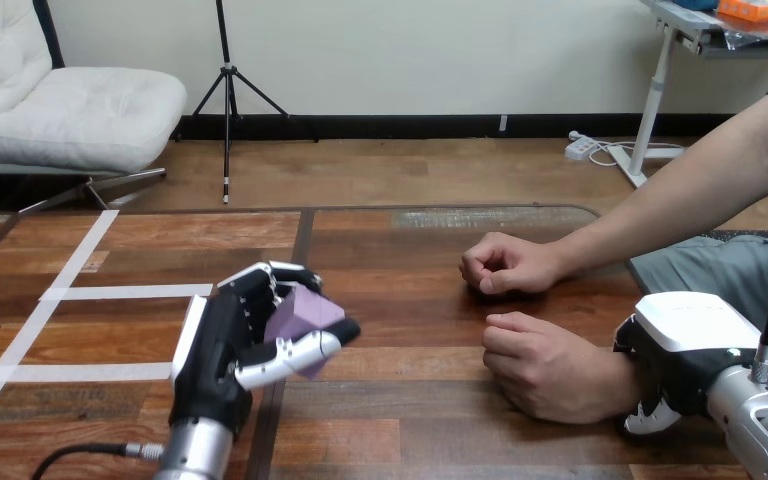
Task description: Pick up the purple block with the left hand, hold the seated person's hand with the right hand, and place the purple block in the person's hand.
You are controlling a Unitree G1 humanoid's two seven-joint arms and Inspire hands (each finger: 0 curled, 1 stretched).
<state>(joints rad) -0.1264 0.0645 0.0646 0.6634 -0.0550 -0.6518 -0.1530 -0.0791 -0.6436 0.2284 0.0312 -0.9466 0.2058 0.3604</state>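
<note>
Left robot hand [228,352], raised over the tabletop [410,425], fingers and thumb curled round the purple block [300,312]. Right robot hand [685,350] curled round the wrist [615,388] of the person's nearer hand [545,370], a fist resting on the tabletop.

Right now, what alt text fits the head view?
The robot's left hand grips the purple block over the wooden table. Its right hand curls round the person's wrist, whose fist rests on the table.

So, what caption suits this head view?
Left hand grips the purple block; right hand lies over the person's wrist.
</note>
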